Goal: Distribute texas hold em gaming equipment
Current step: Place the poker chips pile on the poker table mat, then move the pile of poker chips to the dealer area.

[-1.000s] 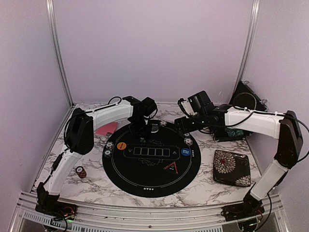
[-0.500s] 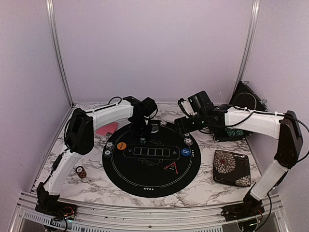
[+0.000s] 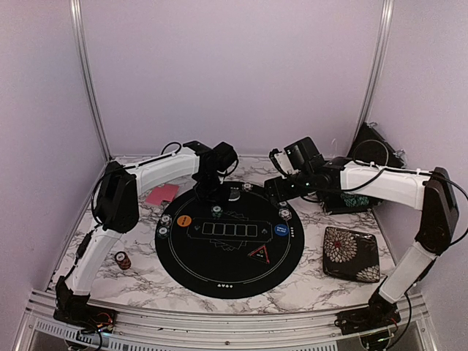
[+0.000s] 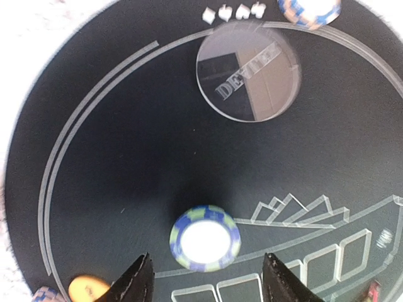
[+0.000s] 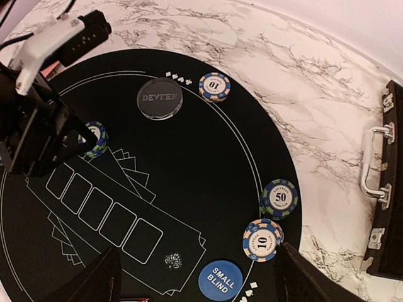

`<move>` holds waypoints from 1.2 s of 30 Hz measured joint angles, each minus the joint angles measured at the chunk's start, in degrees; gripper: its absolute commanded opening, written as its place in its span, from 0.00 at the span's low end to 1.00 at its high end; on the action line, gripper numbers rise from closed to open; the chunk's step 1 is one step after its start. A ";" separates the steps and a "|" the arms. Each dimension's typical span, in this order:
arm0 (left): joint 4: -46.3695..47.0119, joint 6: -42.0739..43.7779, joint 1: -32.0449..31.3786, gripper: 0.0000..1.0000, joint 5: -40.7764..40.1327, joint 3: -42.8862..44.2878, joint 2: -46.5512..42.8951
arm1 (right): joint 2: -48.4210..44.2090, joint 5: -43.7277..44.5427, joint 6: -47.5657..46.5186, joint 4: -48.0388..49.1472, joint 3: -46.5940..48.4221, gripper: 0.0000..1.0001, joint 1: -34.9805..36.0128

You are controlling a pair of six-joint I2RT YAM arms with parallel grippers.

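Right now my left gripper [image 4: 208, 286] is spread wide with nothing between its fingers [image 4: 135, 284]. It hangs low over the far part of the round black mat [image 4: 113, 163]. A blue-and-green chip [image 4: 204, 238] lies flat on the mat just ahead of the fingertips, clear of both. Beyond it sits the clear dealer button [image 4: 247, 78], and the orange button [image 4: 88, 289] shows at the edge beside my left finger.

My right gripper [image 5: 200, 277] is also wide apart and holds nothing, above the mat's right side. Below it lie the blue Small Blind button [image 5: 221, 280], a 10 chip [image 5: 262, 240] and a 50 chip [image 5: 281, 198], the two chips just beside each other near the rim.

The pink-backed cards [image 3: 161, 194] rest on the marble table [image 3: 307, 285] left of the mat. A small chip stack [image 3: 122, 260] stands nearer my left base. The triangle marker [image 3: 261, 254] lies on the mat.

The floral case [image 3: 351, 253] sits shut on the table right of the mat, so I cannot see inside it. A black case [image 5: 387, 207] with a metal handle and latches stands open at the back right, some chips visible inside.
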 measured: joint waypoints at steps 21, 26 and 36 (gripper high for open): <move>16.68 -0.46 10.23 0.63 3.06 -42.47 -41.62 | 21.81 3.19 2.95 -6.14 22.49 0.76 10.23; 18.93 0.15 11.26 0.63 5.49 -48.24 -47.67 | 30.03 4.35 4.17 -9.07 30.08 0.73 11.93; 24.26 1.31 17.05 0.63 11.04 -55.80 -52.85 | 40.85 5.01 6.38 -13.99 41.88 0.70 13.86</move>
